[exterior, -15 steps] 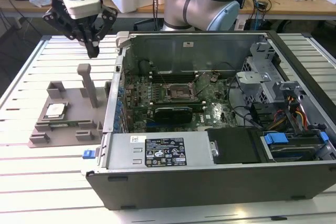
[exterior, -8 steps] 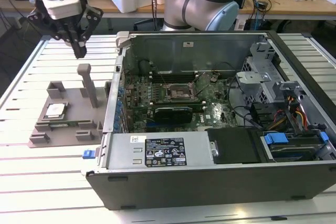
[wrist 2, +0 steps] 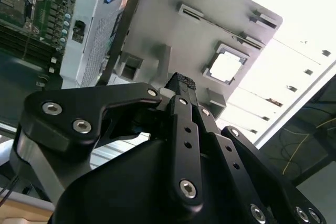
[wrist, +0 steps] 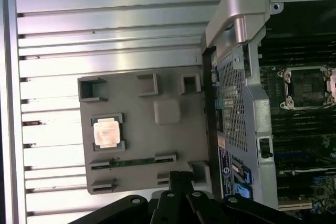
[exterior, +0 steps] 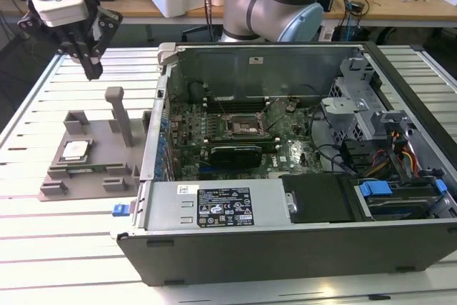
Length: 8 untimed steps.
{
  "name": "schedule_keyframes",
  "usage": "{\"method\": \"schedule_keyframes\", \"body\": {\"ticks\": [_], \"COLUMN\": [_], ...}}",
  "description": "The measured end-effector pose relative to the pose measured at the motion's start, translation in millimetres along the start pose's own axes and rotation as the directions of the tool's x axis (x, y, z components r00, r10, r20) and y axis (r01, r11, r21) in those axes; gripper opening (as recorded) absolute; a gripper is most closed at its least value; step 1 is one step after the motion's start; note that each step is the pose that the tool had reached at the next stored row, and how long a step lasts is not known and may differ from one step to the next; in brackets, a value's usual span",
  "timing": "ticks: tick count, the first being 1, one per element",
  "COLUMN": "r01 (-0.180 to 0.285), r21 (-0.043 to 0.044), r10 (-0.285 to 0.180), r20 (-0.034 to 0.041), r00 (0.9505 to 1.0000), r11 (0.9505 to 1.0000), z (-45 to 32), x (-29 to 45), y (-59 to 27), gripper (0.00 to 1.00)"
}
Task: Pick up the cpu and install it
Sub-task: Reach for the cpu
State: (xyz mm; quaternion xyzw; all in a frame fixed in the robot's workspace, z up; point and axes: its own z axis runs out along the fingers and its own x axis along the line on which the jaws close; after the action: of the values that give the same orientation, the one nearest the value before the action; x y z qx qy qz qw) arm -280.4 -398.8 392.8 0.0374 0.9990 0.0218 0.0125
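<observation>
The cpu (exterior: 75, 151) lies flat in a square pocket of the grey fixture plate (exterior: 107, 141), on the exterior view's left of the open computer case. Its shiny top also shows in both wrist views (wrist 2: 227, 66) (wrist: 107, 132). My gripper (exterior: 92, 66) hangs high above the plate's far edge, well above the cpu and touching nothing. Its black fingers (wrist 2: 181, 83) are pressed together, shut and empty. The motherboard socket (exterior: 241, 128) sits open inside the case, also seen in the first wrist view (wrist: 307, 85).
The case (exterior: 285, 248) has tall metal walls, a power supply at the front and drive bays and cables on the exterior view's right. A tall grey post (exterior: 118, 112) stands on the fixture plate near the case wall. The slatted table (exterior: 43, 233) lies all around.
</observation>
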Motion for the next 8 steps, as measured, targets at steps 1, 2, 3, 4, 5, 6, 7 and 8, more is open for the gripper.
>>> {"method": "schedule_keyframes", "body": {"ticks": [1,2,3,4,5,6,7,8], "r01": [0.000,0.000,0.000,0.000,0.000,0.000,0.000,0.000], "r21": [0.0000,0.0000,0.0000,0.0000,0.0000,0.0000,-0.0001,0.0000], "r10": [0.000,0.000,0.000,0.000,0.000,0.000,0.000,0.000], "r20": [0.0000,0.0000,0.0000,0.0000,0.0000,-0.0001,0.0000,0.0000], "r00": [1.0000,1.0000,1.0000,1.0000,1.0000,1.0000,1.0000,1.0000], "r11": [1.0000,1.0000,1.0000,1.0000,1.0000,1.0000,1.0000,1.0000], "z": [-0.1,-0.1,-0.2,-0.2,-0.3,-0.4,-0.4,-0.4], "x": [3.3,6.0,8.6,11.1,13.4,17.6,23.4,26.5], "y": [-0.2,-0.5,-0.7,-0.9,-1.0,-1.3,-1.7,-2.0], "gripper": [0.11,0.11,0.11,0.11,0.11,0.11,0.11,0.11]}}
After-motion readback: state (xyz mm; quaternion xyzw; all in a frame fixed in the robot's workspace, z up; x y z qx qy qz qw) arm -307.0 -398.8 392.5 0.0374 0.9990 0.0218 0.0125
